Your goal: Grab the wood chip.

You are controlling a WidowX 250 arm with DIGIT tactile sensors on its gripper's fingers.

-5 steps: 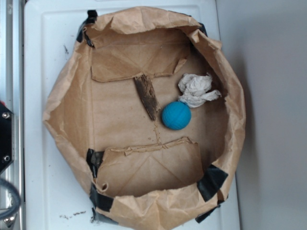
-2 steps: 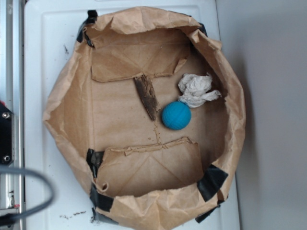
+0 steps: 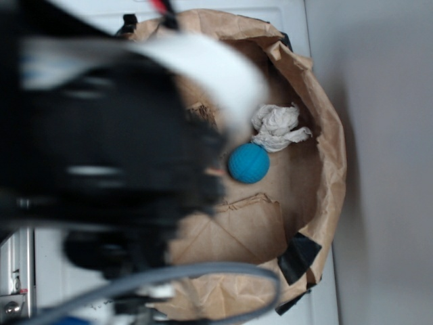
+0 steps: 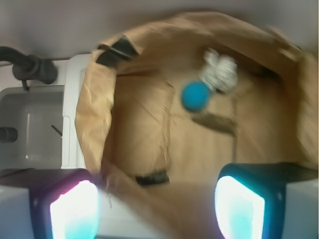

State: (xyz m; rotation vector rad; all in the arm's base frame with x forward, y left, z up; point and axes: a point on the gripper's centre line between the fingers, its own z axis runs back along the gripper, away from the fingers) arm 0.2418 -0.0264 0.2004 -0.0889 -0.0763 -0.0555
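Observation:
In the wrist view the wood chip [image 4: 215, 122], a dark brown tapered sliver, lies blurred on the floor of the brown paper bag [image 4: 94, 114], just below the blue ball [image 4: 195, 95]. My gripper [image 4: 157, 209] is open, its two pads wide apart with nothing between them, high above the bag's near rim and well short of the chip. In the exterior view my blurred black arm [image 3: 115, 156] covers the bag's left half and hides nearly all of the chip.
The blue ball [image 3: 248, 163] rests beside a crumpled white tissue [image 3: 277, 126] inside the bag [image 3: 331, 156]. Torn paper flaps lie on the bag floor. Black tape [image 3: 298, 254] holds the rim. The bag stands on a white surface [image 4: 35, 119].
My arm has swung in from the lower left edge and now fills the left half of the exterior view, covering the chip. Ball and tissue have not moved.

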